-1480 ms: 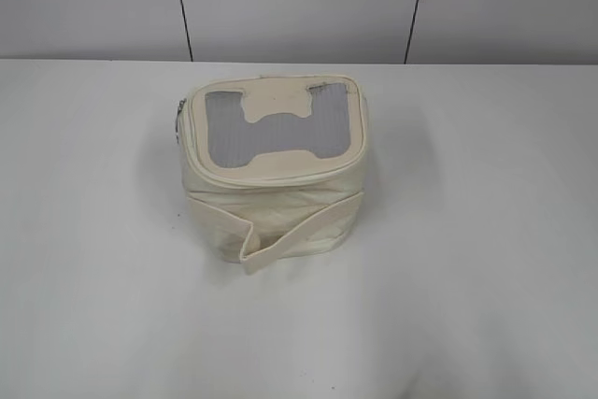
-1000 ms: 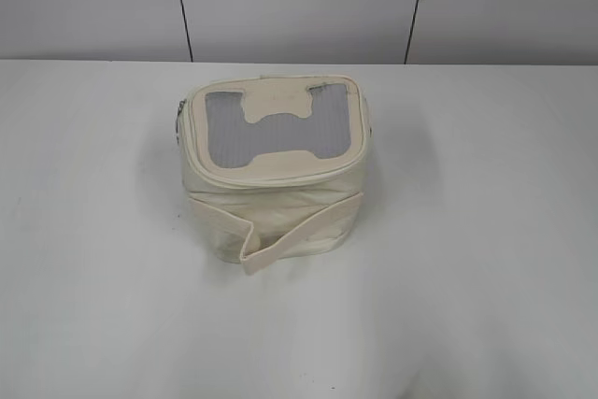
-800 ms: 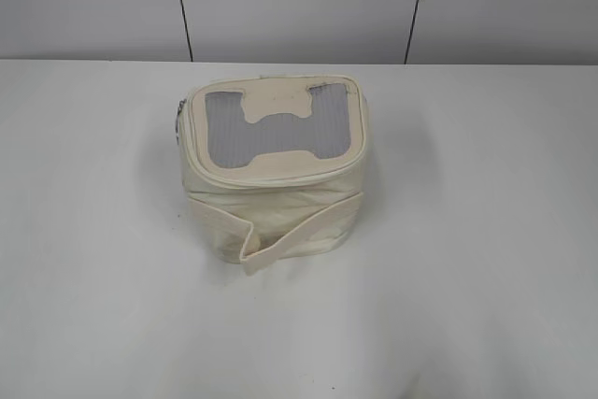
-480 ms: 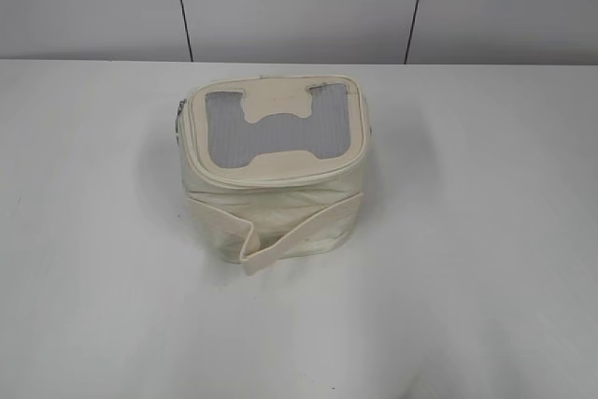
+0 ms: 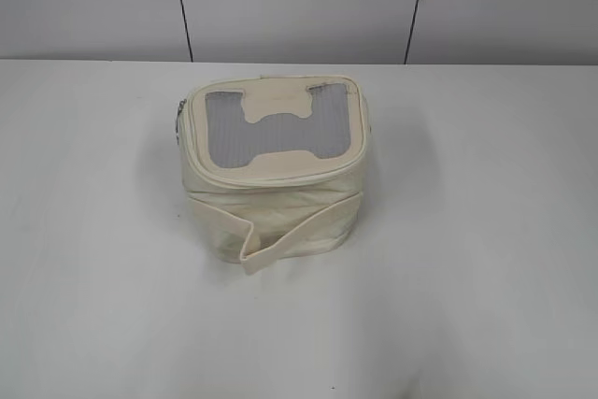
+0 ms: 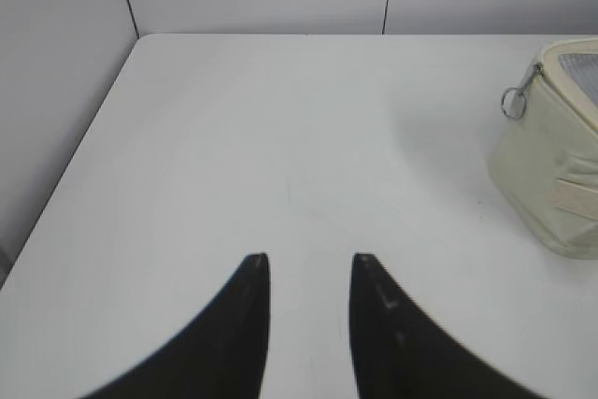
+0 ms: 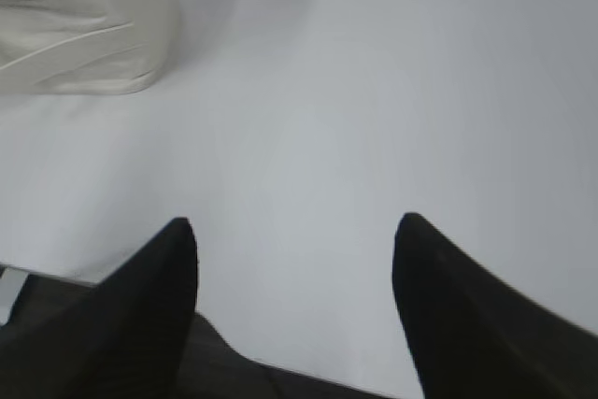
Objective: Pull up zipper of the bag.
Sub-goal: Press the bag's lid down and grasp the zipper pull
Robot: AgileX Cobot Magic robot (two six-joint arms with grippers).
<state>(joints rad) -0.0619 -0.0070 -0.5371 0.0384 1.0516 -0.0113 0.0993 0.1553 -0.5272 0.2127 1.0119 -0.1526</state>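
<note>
The cream bag (image 5: 273, 173) stands in the middle of the white table, its grey mesh top with a bone-shaped patch facing up. The zipper (image 5: 271, 179) runs round the lid's rim, with silver pulls at the bag's left side (image 5: 177, 123). In the left wrist view the bag (image 6: 551, 165) is at the far right, and a pull with a round ring (image 6: 513, 102) hangs at its corner. My left gripper (image 6: 308, 263) is open and empty, well away from the bag. My right gripper (image 7: 294, 231) is open and empty; the bag (image 7: 84, 35) lies at upper left. Neither gripper shows in the exterior view.
A wide cream strap (image 5: 280, 231) wraps the bag's front, its end sticking out. A grey panelled wall (image 5: 299, 2) stands behind the table. The table's left edge (image 6: 56, 203) and near edge (image 7: 56, 277) show in the wrist views.
</note>
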